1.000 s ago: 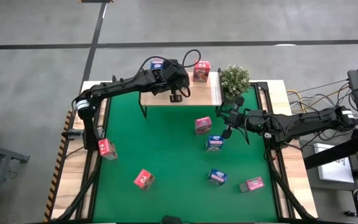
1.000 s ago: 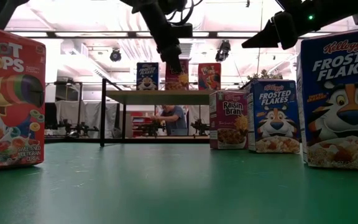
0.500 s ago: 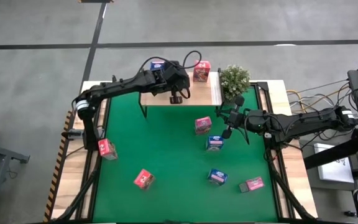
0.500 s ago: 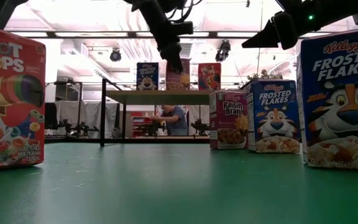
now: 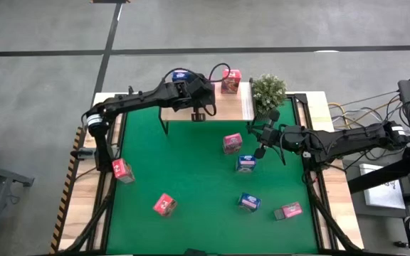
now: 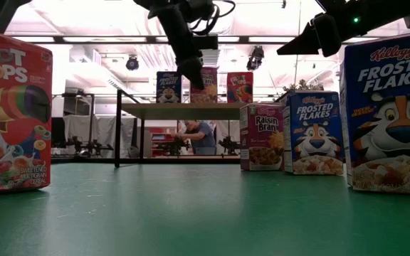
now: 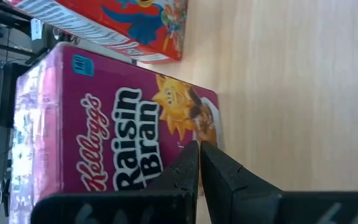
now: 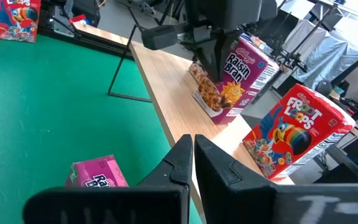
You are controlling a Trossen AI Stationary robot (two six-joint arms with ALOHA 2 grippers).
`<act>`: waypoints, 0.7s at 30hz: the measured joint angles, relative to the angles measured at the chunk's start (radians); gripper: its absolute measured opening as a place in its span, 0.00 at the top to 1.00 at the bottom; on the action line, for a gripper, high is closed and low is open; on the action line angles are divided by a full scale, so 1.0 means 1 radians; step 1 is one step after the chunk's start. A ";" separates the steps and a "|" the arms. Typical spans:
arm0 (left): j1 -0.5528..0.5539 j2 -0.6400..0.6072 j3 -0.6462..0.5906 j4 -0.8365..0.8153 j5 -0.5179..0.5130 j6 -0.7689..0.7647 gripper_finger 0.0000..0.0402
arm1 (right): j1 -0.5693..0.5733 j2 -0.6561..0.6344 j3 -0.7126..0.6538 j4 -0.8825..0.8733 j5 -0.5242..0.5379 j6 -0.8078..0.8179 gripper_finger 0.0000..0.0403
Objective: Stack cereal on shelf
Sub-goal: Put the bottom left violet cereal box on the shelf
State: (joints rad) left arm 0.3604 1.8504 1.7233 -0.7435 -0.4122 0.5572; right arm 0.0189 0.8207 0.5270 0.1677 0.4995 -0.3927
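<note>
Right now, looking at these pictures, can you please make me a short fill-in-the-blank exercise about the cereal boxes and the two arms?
1. The boxes standing on the wooden shelf number ____.
2. The left gripper is beside the box labelled Raisin ____.
3. The right gripper hovers over the ____ mat.
4. Both grippers' fingers are ____.

Missing words: three; Bran; green; shut

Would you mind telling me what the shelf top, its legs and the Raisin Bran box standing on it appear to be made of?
Shelf top: light wood or wood laminate, matte, with faint grain lines.
Legs: thin black rods, probably painted metal.
Raisin Bran box: printed cardboard with a slight sheen, judging by its folded edges and flat panels.
</note>
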 joint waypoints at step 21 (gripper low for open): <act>0.025 0.001 -0.004 0.039 0.003 0.020 1.00 | 0.000 0.000 0.000 0.000 0.000 -0.001 0.98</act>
State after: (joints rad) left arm 0.3854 1.8515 1.7191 -0.7041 -0.4095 0.5771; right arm 0.0192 0.8207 0.5270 0.1677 0.4995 -0.3933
